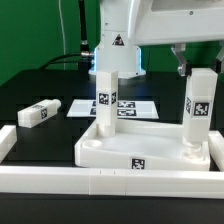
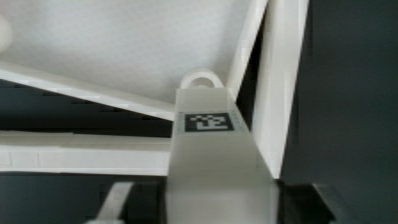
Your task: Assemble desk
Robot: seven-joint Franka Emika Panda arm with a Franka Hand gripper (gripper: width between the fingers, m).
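- Gripper [image 1: 200, 70]: we see its two fingers flanking the top of the held leg [image 1: 198, 115], and we read that as clamped on it. The fingers show at the bottom of the wrist view, one on each side of the leg.
- The held leg is upright, its lower end down inside the tabletop [image 1: 110, 152] at the near corner on the exterior view's right. We can't tell whether it is fully seated.
- In the wrist view the held leg [image 2: 217, 165] runs straight down the middle, with its tag [image 2: 210, 122] facing the camera and the tabletop floor [image 2: 143, 45] beyond it. There is a small rounded shape at the leg's far end; we can't tell what it is.
- The tabletop lies flat, rim up, just behind the front rail [image 1: 100, 182].
- The standing leg [image 1: 107, 100] is upright at the tabletop's far corner on the exterior view's left, well apart from the held leg.
- The loose leg [image 1: 35, 113] lies on its side on the black table [image 1: 40, 90], off to the exterior view's left, away from the tabletop.
- The marker board [image 1: 140, 107] lies flat behind the tabletop, partly hidden by the standing leg.
- The side rail [image 1: 6, 143] is at the exterior view's left edge.
- The robot base [image 1: 115, 45] sits behind the marker board.
- Nothing sits between the two upright legs but bare tray floor.
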